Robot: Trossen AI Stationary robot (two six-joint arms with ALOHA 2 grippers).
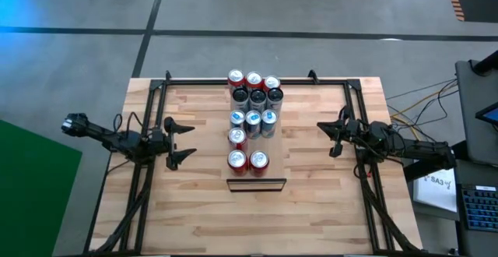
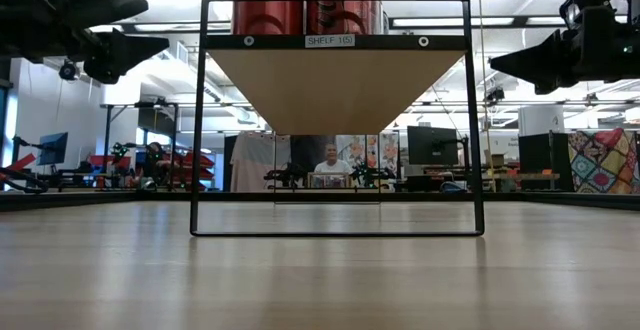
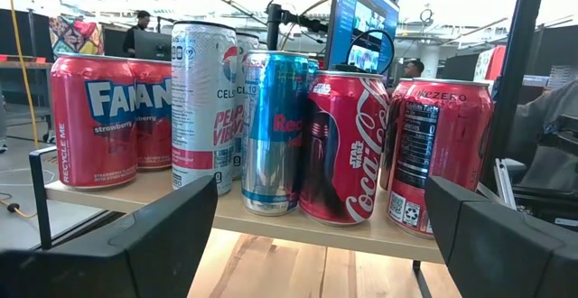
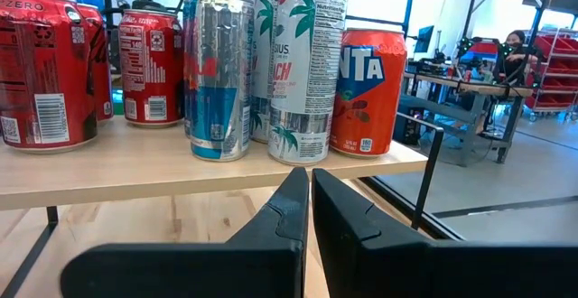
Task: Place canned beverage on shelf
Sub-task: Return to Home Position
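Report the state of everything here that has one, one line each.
shelf, raised, part filled, dark-edged end holding two cans.
cans, upright in rows on the shelf.
left gripper, open, empty, off to one side.
right gripper, shut, empty, off to the other side.

A long raised shelf of smooth light wood point(image 1: 276, 157) stands level, running from 12 to 6 o'clock, dark-edged at 6. Upright aluminium drink cans point(image 1: 253, 119) stand on it in rows.
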